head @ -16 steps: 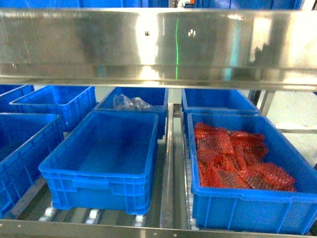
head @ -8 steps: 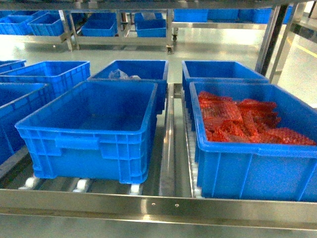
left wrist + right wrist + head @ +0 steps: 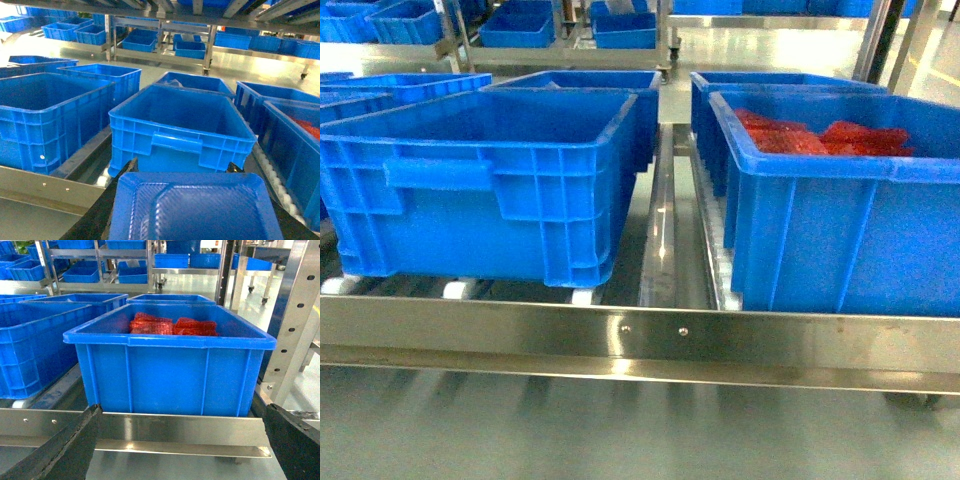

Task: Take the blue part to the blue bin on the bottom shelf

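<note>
Only the left wrist view showed the left tool (image 3: 197, 200) seemingly clamping a textured blue plastic part (image 3: 197, 210); the right tool (image 3: 182, 440) gaped empty before the deep blue plastic bin (image 3: 170, 365) of red packets (image 3: 172, 326).

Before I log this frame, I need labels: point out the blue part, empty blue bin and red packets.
blue part (image 3: 195, 210): left wrist view, top face.
empty blue bin (image 3: 480, 170): head view, front wall.
red packets (image 3: 172, 326): right wrist view, top of pile.

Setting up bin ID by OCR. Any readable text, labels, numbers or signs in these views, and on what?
None readable in any view.
Front blue bin: plain ribbed walls, no label.
Bin with red packets: blank wall; packets show no legible print.
Shelf front rail: bare steel, two screws only.
Blue part between the left end effector's fingers: textured, unmarked.
</note>
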{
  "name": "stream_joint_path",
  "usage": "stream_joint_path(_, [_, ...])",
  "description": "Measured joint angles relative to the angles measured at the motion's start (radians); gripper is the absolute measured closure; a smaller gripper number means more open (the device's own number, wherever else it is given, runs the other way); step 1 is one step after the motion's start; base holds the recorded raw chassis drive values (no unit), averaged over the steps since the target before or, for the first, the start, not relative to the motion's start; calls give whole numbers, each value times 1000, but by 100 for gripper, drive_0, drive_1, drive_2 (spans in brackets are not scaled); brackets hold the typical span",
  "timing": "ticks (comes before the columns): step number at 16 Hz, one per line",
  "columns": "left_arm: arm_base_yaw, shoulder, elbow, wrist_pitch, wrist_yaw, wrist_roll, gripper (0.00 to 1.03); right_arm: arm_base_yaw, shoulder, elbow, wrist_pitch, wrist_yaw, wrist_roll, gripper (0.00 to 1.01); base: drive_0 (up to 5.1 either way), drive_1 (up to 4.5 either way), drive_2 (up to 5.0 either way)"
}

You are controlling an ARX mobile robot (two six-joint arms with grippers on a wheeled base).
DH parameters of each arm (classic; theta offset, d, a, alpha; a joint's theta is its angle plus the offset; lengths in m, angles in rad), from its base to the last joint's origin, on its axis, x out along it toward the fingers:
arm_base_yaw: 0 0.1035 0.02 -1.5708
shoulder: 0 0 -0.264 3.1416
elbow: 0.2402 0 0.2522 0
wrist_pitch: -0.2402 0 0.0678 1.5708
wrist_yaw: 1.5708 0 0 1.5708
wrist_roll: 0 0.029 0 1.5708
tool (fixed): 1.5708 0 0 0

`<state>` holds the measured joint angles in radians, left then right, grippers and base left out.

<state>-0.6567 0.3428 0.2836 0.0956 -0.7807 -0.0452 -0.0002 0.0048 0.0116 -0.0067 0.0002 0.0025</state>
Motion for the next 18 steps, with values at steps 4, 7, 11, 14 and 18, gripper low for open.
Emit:
stream_joint_path(4, [0,0,0,2,-1,0,60,0,0,0,1,0,0,3,0,0,0])
stream_joint_path(7, [0,-2,0,5,-1,0,60,0,0,0,2,0,0,3,0,265,-264])
stream_joint_path(11, [0,-2,0,3,0,0,60,0,0,0,3,0,0,3,1,398,-396])
stream_joint_path(14, [0,0,0,3,-1,0,60,0,0,0,1,0,0,3,3,400,-394])
stream_joint_path(18, [0,-1,0,3,-1,0,60,0,0,0,4,0,0,3,-11,386,-408])
